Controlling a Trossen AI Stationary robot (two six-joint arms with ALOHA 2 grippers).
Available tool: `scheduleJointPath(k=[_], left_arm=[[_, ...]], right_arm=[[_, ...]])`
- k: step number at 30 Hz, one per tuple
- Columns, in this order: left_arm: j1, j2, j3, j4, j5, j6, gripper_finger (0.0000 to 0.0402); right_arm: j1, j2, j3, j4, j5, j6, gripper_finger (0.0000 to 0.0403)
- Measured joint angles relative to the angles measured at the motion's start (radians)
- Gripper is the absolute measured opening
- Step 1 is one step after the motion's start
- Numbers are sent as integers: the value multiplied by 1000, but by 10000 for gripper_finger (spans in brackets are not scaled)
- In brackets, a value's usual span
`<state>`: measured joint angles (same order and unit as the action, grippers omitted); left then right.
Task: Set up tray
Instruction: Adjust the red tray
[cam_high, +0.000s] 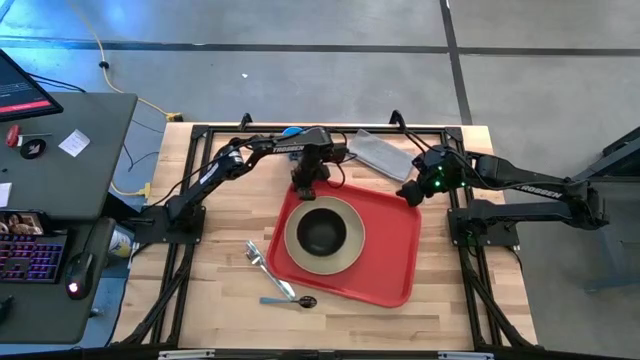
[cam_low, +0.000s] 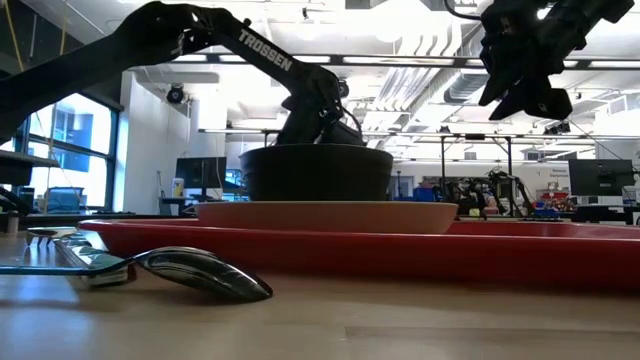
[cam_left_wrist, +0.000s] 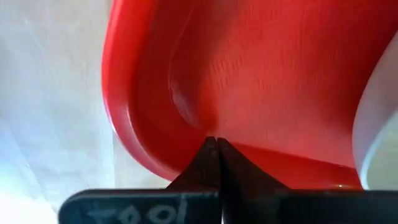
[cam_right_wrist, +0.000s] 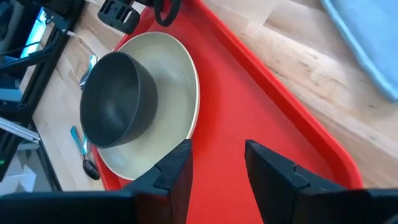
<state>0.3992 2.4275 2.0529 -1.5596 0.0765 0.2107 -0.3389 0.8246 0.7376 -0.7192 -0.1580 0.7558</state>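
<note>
1. Nearest the low camera lies a spoon (cam_low: 195, 272), bowl down on the wood, with a fork (cam_high: 262, 262) beside it; both rest off the tray's left edge, near but apart from it.
2. The tray (cam_high: 392, 250) sits flat mid-table, slightly skewed, carrying a beige plate (cam_high: 297, 255) with a black bowl (cam_high: 321, 231) on it toward its left end.
3. The left gripper (cam_high: 303, 187) is at the tray's far left corner, fingers pressed together with their tips against the red rim (cam_left_wrist: 134, 118).
4. The right gripper (cam_high: 411, 193) hovers above the tray's far right corner, fingers (cam_right_wrist: 175, 169) spread apart and holding nothing.
5. A folded grey cloth (cam_high: 380, 152) lies behind the tray, between the two arms.
6. The tray's right half is bare red; open wood shows in front of the tray and to its right.
</note>
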Motion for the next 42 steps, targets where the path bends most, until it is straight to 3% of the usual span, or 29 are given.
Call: scheduleJointPath(k=[6, 11, 15, 20, 27, 36, 42], left_arm=[[0, -1, -30, -17, -1, -29, 54], [0, -1, -45, -13, 41, -59, 23], [0, -2, -45, -13, 75, -70, 21], [0, -19, -44, -12, 39, -88, 63], [0, -37, -43, -11, 19, -88, 83], [1, -100, -43, -11, 18, -87, 86], [0, -172, -42, -8, 24, -103, 86]], right_arm=[[-17, 0, 0, 3, 51, -9, 138], [-39, 26, 0, 64, 87, -24, 138], [-51, 80, 0, 158, 106, -32, 138], [-54, 163, 0, 184, 71, -43, 138], [-53, 249, 0, 53, 8, 13, 138], [-53, 278, -1, -94, 77, -24, 138], [-39, 339, 0, -235, 0, 78, 138]])
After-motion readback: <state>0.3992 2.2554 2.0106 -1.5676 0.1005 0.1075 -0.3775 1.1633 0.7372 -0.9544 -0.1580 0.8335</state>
